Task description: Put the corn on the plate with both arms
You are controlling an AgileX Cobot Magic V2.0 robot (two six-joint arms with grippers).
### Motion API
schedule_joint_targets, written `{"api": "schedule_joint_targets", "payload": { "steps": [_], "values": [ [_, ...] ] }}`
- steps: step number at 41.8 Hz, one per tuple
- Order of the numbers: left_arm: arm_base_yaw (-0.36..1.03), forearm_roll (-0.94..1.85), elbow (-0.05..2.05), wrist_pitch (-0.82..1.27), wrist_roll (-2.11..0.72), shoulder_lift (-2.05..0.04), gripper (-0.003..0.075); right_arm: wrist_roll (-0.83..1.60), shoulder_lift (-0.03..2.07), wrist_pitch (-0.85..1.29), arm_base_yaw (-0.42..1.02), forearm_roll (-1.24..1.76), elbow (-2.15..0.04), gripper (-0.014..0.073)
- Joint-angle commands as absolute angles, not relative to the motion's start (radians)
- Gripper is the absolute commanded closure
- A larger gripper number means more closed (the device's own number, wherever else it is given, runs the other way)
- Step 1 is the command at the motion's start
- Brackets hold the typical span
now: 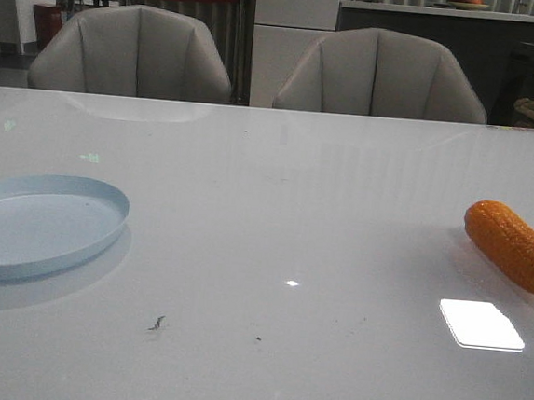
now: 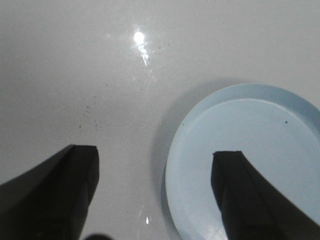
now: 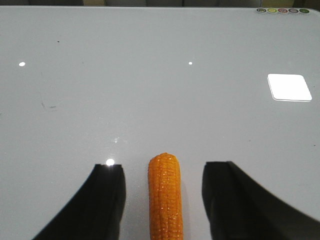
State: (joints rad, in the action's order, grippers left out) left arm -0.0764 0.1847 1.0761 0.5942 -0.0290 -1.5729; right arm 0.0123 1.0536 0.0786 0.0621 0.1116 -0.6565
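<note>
The orange-yellow corn (image 1: 513,246) lies on the white table at the far right in the front view. The pale blue plate (image 1: 36,225) sits empty at the left edge. Neither gripper shows in the front view. In the right wrist view my right gripper (image 3: 164,172) is open, and the corn (image 3: 165,196) is seen lengthwise on the table well beyond its dark fingers, touching neither. In the left wrist view my left gripper (image 2: 156,152) is open and empty; one finger (image 2: 240,190) hangs over the plate (image 2: 260,135) and the other over bare table beside the rim.
The white glossy table (image 1: 275,210) carries a bright window reflection (image 1: 481,324) near the corn and small dark specks (image 1: 157,322) near the front. Two grey chairs (image 1: 135,53) stand behind the far edge.
</note>
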Motion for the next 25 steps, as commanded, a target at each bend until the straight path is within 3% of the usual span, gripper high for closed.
{"api": "schedule_joint_targets", "payload": {
  "steps": [1,10,25],
  "values": [
    [-0.080,0.201,1.192,0.651,-0.038,-1.639,0.0191,0.018,1.041,0.000,0.061,0.106,-0.693,0.0132],
    [-0.080,0.212,1.307,0.757,-0.037,-1.806,0.0191,0.018,1.041,0.000,0.061,0.106,-0.693,0.0132],
    [-0.078,0.284,1.314,0.793,-0.037,-1.907,0.0191,0.018,1.045,0.000,0.061,0.106,-0.693,0.0139]
  ]
}}
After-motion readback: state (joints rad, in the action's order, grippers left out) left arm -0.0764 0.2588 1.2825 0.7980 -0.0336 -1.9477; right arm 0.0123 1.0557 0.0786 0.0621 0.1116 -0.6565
